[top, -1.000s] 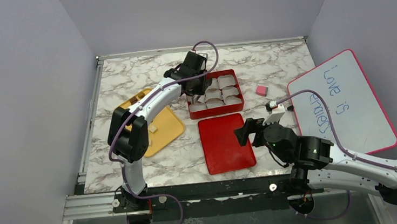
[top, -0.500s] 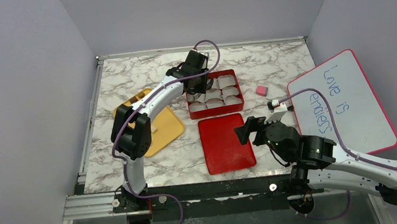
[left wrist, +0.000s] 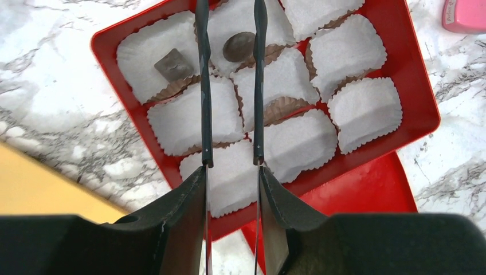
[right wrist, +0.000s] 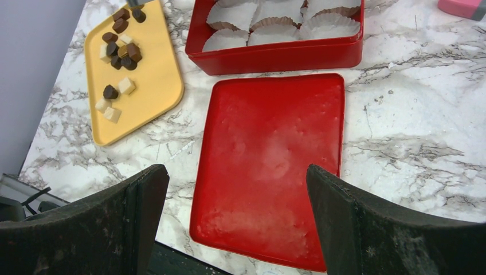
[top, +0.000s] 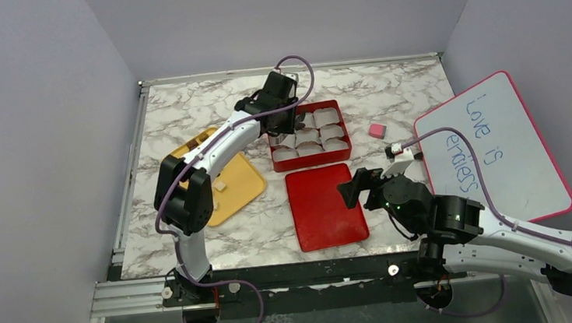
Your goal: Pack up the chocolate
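**Packing chocolate: small, light pieces to be pinched gently across opposite sides**

Marble table (top: 184, 108) carries every item. A whiteboard (top: 501, 150) fills its right side and leaves little free room there. A red lid (top: 326, 209) lies flat near the middle, beneath the right gripper (right wrist: 235, 177), whose jaws stand wide apart and hold nothing. A yellow tray (top: 246, 184) at the left has a low rim and holds most of the chocolate (right wrist: 120, 48), loosely clustered, with several pieces touching.

A red box (top: 312, 161), just beyond the lid, has upright walls and is lined with white paper cups (left wrist: 364, 109) crowded against one another. The left gripper (left wrist: 230, 17) hangs over the left side of the box, jaws parted only narrowly and gripping nothing. A dark round (left wrist: 239, 47) lies in the cup beneath them, and a squarish piece (left wrist: 173, 64) lies in the corner cup beside it. A pink block (top: 376, 130) sits apart, between box and whiteboard.

By their size, the pieces are probably light, stiff and smooth, and likely to mark or slip under a hard squeeze. The touching ones leave little gap for a fingertip. The thin cups would probably crumple if brushed, so a vertical approach suits both tray and box. Bare marble between the two offers an unobstructed path
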Available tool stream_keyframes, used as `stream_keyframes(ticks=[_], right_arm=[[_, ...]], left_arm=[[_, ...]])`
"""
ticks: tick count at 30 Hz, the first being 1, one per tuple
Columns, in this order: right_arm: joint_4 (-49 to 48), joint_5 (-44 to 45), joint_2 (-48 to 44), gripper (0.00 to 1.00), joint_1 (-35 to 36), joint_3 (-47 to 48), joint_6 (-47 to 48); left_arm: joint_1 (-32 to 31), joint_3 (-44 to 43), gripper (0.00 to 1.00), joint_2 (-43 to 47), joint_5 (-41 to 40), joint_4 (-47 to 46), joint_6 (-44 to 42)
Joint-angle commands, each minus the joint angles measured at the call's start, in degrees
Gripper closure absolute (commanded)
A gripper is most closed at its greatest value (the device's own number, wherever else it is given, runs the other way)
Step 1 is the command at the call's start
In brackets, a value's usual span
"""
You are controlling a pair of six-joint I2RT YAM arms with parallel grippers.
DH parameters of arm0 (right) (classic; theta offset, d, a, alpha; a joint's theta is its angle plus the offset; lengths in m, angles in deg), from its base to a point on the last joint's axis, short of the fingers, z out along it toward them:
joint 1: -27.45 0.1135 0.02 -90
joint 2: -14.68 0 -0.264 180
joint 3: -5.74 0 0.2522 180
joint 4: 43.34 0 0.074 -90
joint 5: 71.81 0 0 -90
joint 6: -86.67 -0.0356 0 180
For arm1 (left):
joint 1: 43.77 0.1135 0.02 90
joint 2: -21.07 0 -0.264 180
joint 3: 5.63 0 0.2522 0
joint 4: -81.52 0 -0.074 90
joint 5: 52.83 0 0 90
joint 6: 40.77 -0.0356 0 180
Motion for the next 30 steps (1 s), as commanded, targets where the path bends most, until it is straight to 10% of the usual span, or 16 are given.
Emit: stream_keyframes(ticks=[1,30], right_arm=[[-0.5,1.6,-0.3,0.05,-0.2,0.4,0.1],[-1.9,0.6,3.2,0.05,-0.1,0.7,0.6]], left_arm=[[-0.3,2.8,0.62,7.7,-3.6,-0.8,1.1],[15.6,32.5,0.62,36.8,-8.3,8.0,5.8]])
